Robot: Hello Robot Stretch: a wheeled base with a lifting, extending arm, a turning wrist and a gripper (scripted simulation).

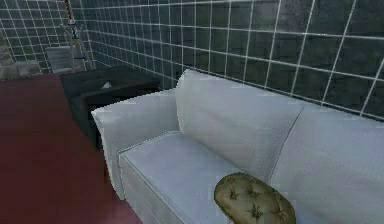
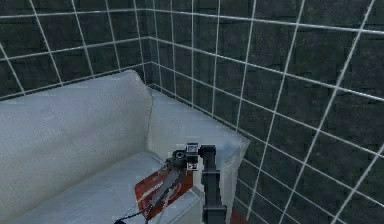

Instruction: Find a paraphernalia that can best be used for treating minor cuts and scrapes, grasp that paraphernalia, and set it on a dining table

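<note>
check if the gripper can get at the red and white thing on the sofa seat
Probably yes: the gripper is right at the red and white thing on the sofa seat, nothing visible between them; contact cannot be told.

A small flat thing (image 2: 152,186), red with some white on it, lies on the seat of the white sofa (image 2: 70,130). It sits near the sofa's end, close to the dark tiled wall (image 2: 300,90). It is too small to tell what it is.
</note>
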